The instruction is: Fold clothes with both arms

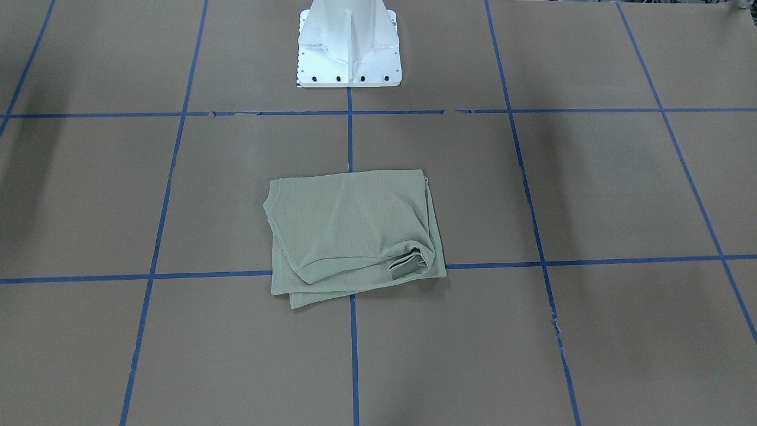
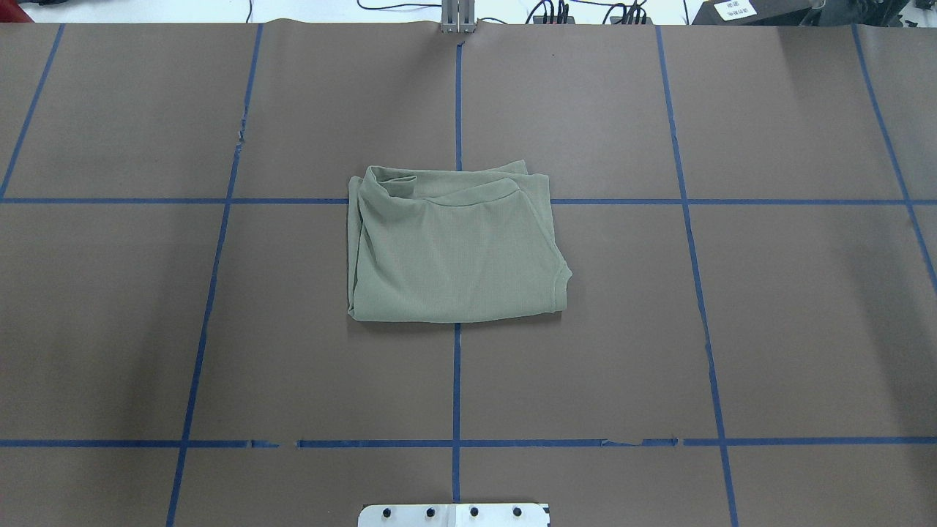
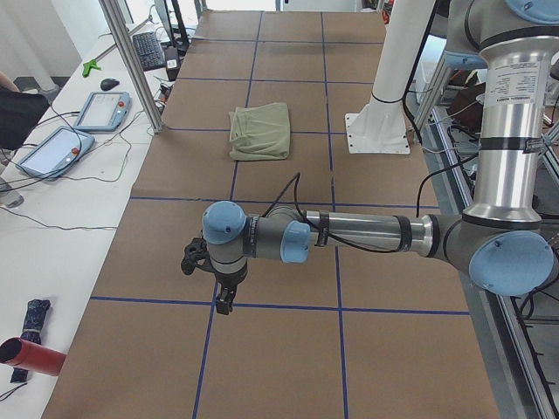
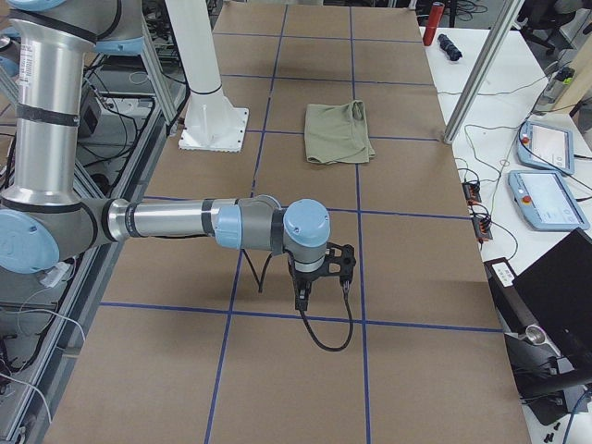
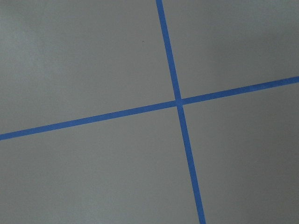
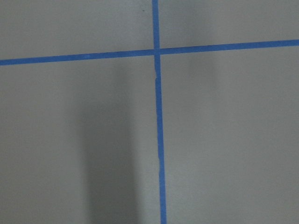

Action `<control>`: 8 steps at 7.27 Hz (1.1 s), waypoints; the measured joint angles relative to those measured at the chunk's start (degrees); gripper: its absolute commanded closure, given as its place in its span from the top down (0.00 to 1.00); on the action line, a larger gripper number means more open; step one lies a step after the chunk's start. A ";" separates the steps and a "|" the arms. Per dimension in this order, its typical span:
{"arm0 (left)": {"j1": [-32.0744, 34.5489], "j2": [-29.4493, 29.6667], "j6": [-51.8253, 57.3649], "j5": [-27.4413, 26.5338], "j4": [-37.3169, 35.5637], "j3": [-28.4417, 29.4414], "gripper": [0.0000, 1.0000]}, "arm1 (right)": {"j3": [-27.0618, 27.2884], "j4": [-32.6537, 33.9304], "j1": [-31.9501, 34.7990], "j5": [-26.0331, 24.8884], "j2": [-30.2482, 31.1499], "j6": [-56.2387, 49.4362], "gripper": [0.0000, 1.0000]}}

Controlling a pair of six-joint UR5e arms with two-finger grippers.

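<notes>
In the front-facing view, the shirt [image 1: 355, 236] is lying folded into a compact, roughly rectangular packet on the brown tabletop [image 1: 591, 195]. It is straddling a crossing of the blue tape lines [image 1: 189, 94], well apart from the white pedestal [image 1: 349, 53]. Its ribbed band is facing the operators' side, beside what may be a rolled sleeve end.

From overhead, the packet's longer side is running across the tabletop, left to right. The ribbed edge is pointing away from the robot.

In the exterior left view, the left arm [image 3: 367, 231] is reaching low over the tabletop. The left hand [image 3: 224, 304] is hanging fingers-down near a tape line, well apart from the shirt. I cannot tell whether it is released or clenched.

In the exterior right view, the right arm [image 4: 176, 222] is reaching out likewise. The right hand [image 4: 302, 298] is hanging above a tape line, far from the shirt, and its state cannot be told either.

Both wrist views are looking down on brown tabletop and a tape crossing.
</notes>
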State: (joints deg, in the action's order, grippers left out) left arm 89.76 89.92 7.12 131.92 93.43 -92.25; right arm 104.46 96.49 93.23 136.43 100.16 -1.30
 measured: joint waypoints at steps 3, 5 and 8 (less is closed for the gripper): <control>-0.02 -0.07 0.08 0.05 0.06 -0.02 1.00 | -3.81 -0.54 1.66 -1.41 0.41 -6.12 1.00; -0.02 -0.12 0.14 0.05 0.08 0.07 1.00 | -4.82 -0.59 1.75 -1.32 0.30 -5.93 1.00; -0.02 -0.18 0.08 0.10 0.09 0.32 1.00 | -5.07 -1.46 1.78 -1.17 0.18 -4.15 1.00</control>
State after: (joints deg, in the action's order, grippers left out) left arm 89.74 89.74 7.20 132.03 93.52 -91.94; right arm 99.39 95.03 95.01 135.26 100.34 -5.45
